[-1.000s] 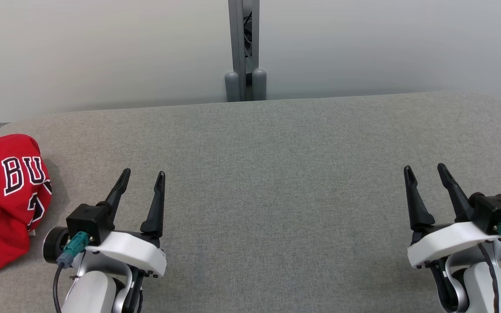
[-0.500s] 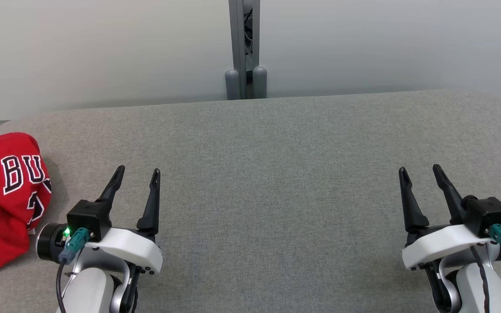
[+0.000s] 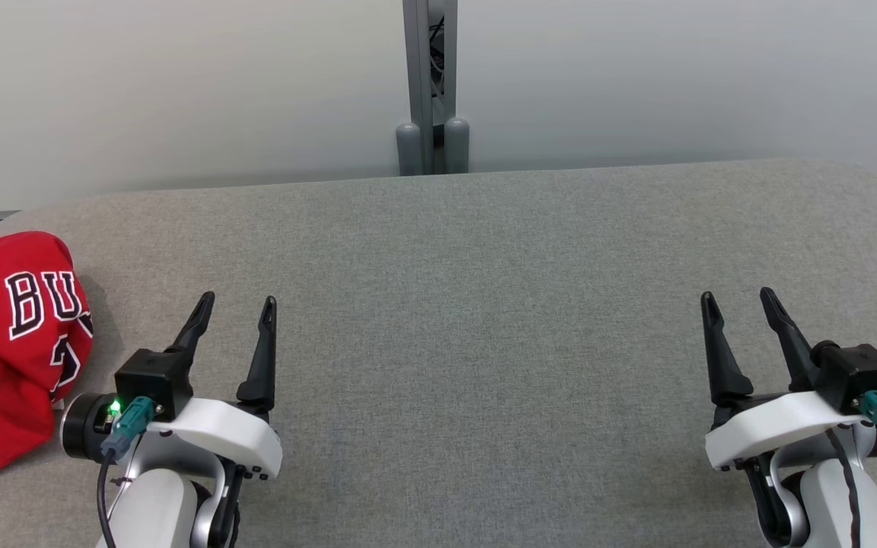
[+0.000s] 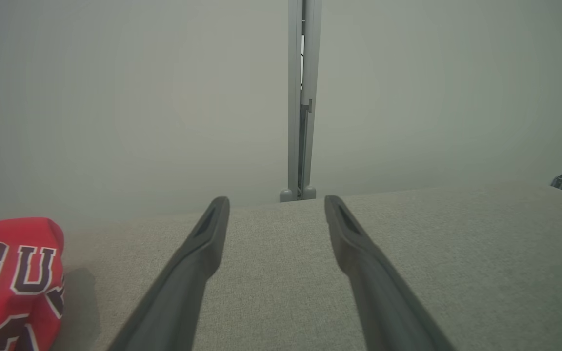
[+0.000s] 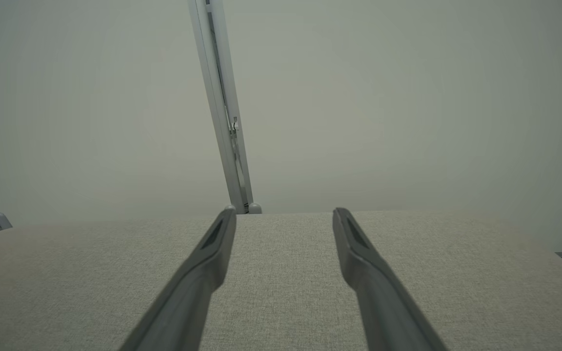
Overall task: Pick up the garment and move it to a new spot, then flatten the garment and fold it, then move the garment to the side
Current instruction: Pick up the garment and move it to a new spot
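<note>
The red garment (image 3: 8, 342) lay bunched at the table's (image 3: 484, 304) left end, at about nine o'clock from the left gripper (image 3: 239, 299) and just beside that arm's wrist; its visible bulk ran roughly twelve to six, partly cut by the head view's edge; in the left wrist view it sat at eight o'clock of the fingers (image 4: 198, 263). The left arm was much the nearer; the right gripper (image 3: 737, 294) stood well apart at three o'clock. Both pairs of fingers were spread wide, holding nothing, pointing to twelve. Against a second earlier, the left gripper had drifted slightly towards the garment and a green light showed at its wrist; the garment had not moved.
</note>
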`<state>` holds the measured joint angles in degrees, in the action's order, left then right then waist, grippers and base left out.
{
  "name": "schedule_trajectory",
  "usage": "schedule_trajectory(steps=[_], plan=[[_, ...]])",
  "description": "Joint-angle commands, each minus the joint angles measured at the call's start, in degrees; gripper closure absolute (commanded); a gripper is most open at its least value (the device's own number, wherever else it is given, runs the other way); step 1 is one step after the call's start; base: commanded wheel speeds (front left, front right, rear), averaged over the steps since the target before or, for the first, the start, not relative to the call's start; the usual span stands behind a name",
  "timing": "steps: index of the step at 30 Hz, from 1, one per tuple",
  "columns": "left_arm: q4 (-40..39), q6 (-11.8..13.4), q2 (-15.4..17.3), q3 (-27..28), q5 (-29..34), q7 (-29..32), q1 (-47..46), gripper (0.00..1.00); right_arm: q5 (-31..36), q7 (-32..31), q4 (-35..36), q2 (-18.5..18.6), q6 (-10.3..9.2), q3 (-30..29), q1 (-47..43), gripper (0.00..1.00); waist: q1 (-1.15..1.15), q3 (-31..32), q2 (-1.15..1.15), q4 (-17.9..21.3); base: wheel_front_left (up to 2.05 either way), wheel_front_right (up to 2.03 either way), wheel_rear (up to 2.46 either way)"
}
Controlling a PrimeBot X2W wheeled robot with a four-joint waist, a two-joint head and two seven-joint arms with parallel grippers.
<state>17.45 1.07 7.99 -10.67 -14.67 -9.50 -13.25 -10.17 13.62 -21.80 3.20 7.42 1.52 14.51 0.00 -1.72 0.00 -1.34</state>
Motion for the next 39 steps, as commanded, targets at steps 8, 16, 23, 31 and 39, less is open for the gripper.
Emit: schedule_trajectory(steps=[8, 16, 23, 31, 39], plan=[[0.31, 0.36, 0.41, -0.17, -0.71, -0.05, -0.27, 0.0, -0.76, -0.2, -0.33, 0.12, 0.13, -0.22, -0.23, 0.0, 0.0, 0.22, 0.0, -0.81, 0.0, 0.0, 0.0], [0.06, 1.16, 0.63, 0.77, -1.65, -0.74, -0.55, 0.0, -1.17, -0.07, 1.47, 0.58, 0.13, 0.87, -0.74, 0.0, 0.0, 0.25, 0.0, -5.13, 0.0, 0.0, 0.0], [-1.53, 2.71, 1.55, 2.14, -2.06, -1.14, -0.01, 0.0, -1.66, -0.83, 4.1, 0.54, 0.13, 2.69, -0.61, 0.0, 0.0, -0.19, 0.0, -11.51, 0.0, 0.0, 0.0], [-3.69, 4.83, 3.43, 5.33, -3.45, -1.41, 1.71, 0.0, -1.86, -1.74, 6.68, 0.46, 0.13, 5.72, -0.05, 0.0, 0.0, -1.05, 0.0, -17.57, 0.0, 0.0, 0.0], [-5.37, 5.98, 3.55, 6.21, -4.3, -0.92, 3.56, 0.0, -1.82, -2.53, 7.3, 0.56, 0.13, 6.4, 0.11, 0.0, 0.0, -1.74, 0.0, -21.67, 0.0, 0.0, 0.0]])
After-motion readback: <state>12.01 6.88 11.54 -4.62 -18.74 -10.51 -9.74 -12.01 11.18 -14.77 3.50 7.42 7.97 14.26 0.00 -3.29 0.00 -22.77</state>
